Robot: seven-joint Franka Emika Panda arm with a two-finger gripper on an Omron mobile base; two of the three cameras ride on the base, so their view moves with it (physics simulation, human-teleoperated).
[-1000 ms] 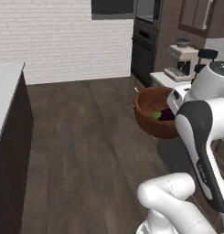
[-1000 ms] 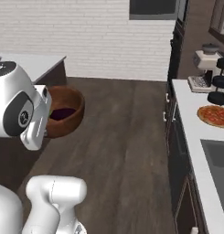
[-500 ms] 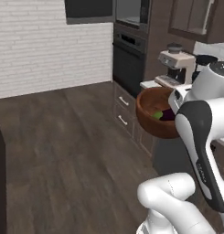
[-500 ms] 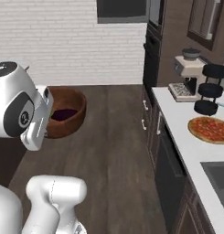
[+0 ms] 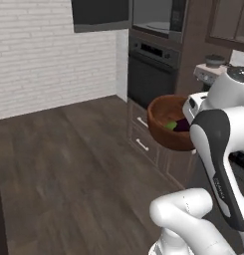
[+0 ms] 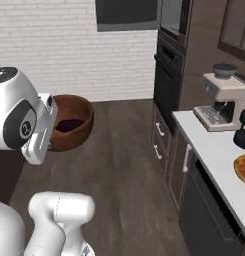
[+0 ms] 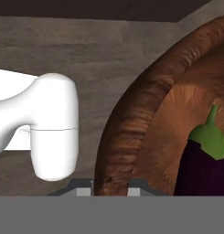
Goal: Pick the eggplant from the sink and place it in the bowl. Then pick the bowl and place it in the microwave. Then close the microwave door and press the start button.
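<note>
The reddish-brown wooden bowl (image 5: 163, 117) hangs in the air in front of the arm, well above the floor. In the hand view my gripper (image 7: 111, 183) is shut on the bowl's thick rim (image 7: 131, 123), one finger on each side. Inside the bowl lies the dark purple eggplant (image 7: 202, 169) with its green stem end up; it also shows as the eggplant (image 5: 182, 126) and the eggplant (image 6: 69, 125). The microwave (image 5: 153, 17) sits high in the cabinet wall, its cavity open, with the microwave door (image 5: 101, 14) swung out to the left. From the other side the bowl (image 6: 76, 112), microwave (image 6: 171, 17) and door (image 6: 126, 14) appear too.
A black built-in oven (image 5: 151, 74) sits under the microwave, with drawers (image 5: 142, 133) below it. On the white counter (image 6: 214, 150) stand a coffee machine (image 6: 221, 97) and a pizza (image 6: 243, 167). Open wood floor (image 5: 68, 159) stretches toward a white brick wall (image 5: 39, 55).
The whole picture has shifted because the base moved: the oven and microwave wall now stand nearer and more central. The bowl with the eggplant stays gripped in the same place before the arm.
</note>
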